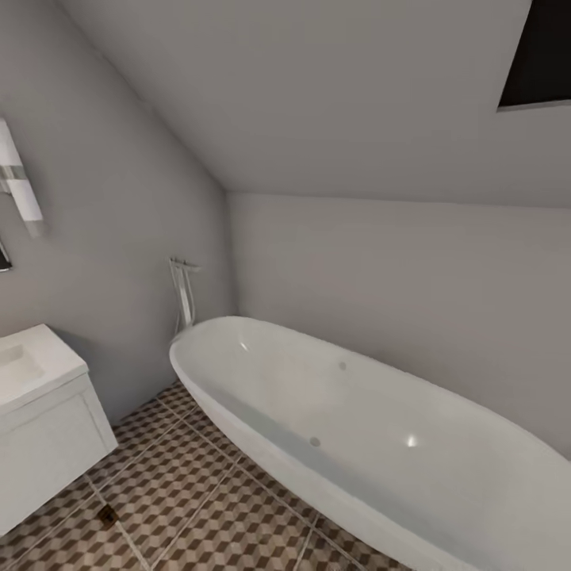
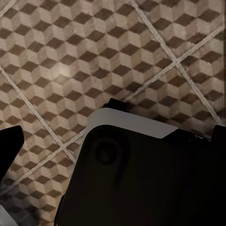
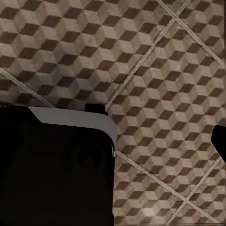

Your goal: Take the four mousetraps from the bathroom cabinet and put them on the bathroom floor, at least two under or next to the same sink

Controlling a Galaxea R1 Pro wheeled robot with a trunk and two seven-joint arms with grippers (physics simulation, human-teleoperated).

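Note:
The white wall-hung sink (image 1: 47, 428) juts in at the left of the head view, above the cube-patterned floor (image 1: 206, 507). A small flat tan-brown piece (image 1: 107, 514), likely a mousetrap, lies on the tiles just beside the sink's lower corner; its details are too small to read. The cabinet is in view. In the left wrist view my left gripper (image 2: 115, 141) is open over the floor (image 2: 94, 52), its dark fingers (image 2: 10, 143) at the frame's edges with nothing between them. My right gripper (image 3: 113, 141) looks open too, one finger (image 3: 220, 141) showing above the floor (image 3: 155, 61).
A long oval white bathtub (image 1: 357, 428) fills the right half of the room, with a chrome floor-standing faucet (image 1: 184, 289) at its far end. Sloped grey walls close in behind. My dark base with a white rim (image 2: 136, 123) sits under both wrists.

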